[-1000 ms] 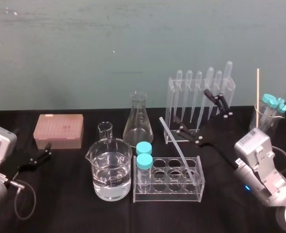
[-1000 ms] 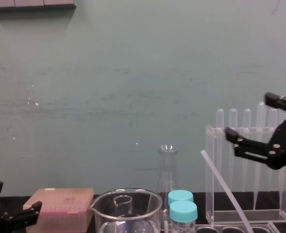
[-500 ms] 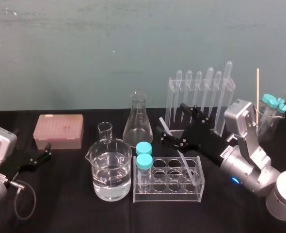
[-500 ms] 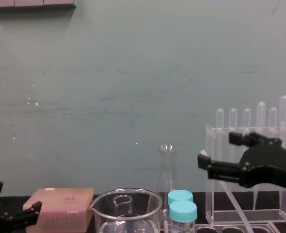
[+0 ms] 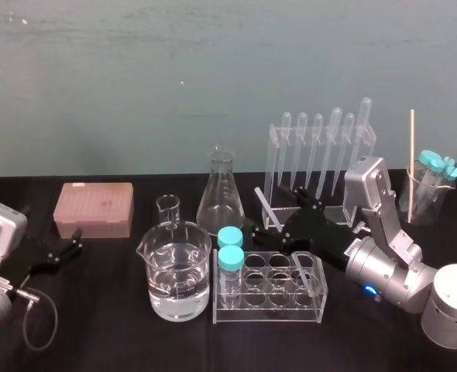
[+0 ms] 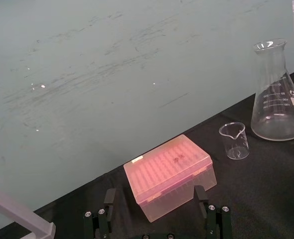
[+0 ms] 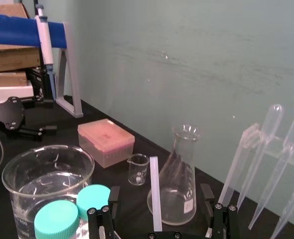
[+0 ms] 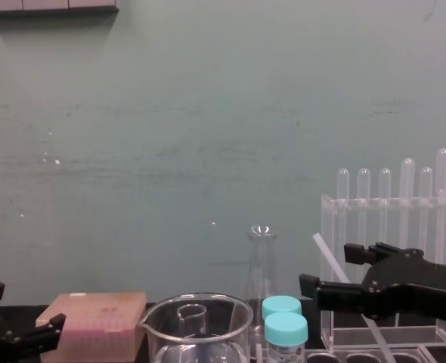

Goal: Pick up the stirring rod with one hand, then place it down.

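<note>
The stirring rod [image 5: 265, 203] is a thin translucent stick leaning with its lower end in the clear tube rack [image 5: 269, 305] and its top pointing up and to the left. My right gripper [image 5: 273, 211] is open, one finger on each side of the rod's upper part. In the right wrist view the rod [image 7: 154, 194] stands between the fingers [image 7: 110, 201] with a gap on both sides. The chest view shows the gripper [image 8: 329, 268] a little below the rod's top [image 8: 326, 255]. My left gripper [image 5: 62, 252] rests open at the left table edge.
A beaker of water [image 5: 175, 271], a small beaker [image 5: 167, 208], a conical flask [image 5: 218, 194] and two teal-capped vials [image 5: 230, 249] stand left of the rod. A pipette stand [image 5: 318, 159] is behind it. A pink tip box [image 5: 94, 208] sits far left, a tube-filled beaker [image 5: 430, 186] far right.
My right gripper has swung in from the right and come down, moving from beside the pipette stand to straddle the rod's upper part. The left arm has stayed still.
</note>
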Controlling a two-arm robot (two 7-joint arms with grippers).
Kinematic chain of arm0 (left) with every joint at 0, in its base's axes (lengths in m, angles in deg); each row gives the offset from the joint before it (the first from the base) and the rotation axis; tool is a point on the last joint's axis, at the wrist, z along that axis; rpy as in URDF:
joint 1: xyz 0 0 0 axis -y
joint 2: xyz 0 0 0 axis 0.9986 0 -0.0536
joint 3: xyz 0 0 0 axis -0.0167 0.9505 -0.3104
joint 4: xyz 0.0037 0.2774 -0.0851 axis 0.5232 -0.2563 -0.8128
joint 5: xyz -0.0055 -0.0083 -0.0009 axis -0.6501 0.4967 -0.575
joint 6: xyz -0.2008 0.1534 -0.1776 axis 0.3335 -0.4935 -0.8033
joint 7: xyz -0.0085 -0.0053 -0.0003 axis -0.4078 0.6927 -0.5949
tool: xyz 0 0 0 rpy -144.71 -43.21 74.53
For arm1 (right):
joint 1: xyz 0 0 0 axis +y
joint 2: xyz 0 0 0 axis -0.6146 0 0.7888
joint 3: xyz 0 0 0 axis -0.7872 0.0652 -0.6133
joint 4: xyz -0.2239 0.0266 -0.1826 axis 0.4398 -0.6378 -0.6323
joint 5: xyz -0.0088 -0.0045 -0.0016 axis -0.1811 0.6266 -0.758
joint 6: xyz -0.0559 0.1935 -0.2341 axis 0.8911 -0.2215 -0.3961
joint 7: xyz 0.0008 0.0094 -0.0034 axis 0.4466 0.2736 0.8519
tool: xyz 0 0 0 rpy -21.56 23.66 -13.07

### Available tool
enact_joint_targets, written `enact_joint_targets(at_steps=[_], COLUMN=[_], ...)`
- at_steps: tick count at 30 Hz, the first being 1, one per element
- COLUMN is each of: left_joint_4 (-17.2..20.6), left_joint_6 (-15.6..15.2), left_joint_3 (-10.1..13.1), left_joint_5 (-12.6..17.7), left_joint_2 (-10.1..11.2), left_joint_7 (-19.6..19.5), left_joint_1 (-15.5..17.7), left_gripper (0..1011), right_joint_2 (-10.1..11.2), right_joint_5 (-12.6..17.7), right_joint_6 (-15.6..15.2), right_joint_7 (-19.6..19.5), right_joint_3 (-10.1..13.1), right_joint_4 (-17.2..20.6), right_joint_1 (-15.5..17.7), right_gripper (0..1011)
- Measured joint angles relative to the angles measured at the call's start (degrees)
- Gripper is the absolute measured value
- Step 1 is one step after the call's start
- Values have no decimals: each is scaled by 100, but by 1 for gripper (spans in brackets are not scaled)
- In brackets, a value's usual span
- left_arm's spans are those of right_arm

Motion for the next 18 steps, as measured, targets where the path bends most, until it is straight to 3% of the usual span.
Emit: enact_joint_targets(at_steps=[18], left_joint_4=[0], left_joint_6=[0], left_joint_3=[0], left_joint_5=[0], left_joint_2=[0], left_joint_7=[0], left_joint_1=[0], left_gripper=[1000], right_joint_2=[-5], right_joint_5=[-45], right_joint_6=[-57], right_joint_7=[-19], right_joint_3=[37], right_joint_4=[25], right_joint_1=[41], right_gripper=[1000])
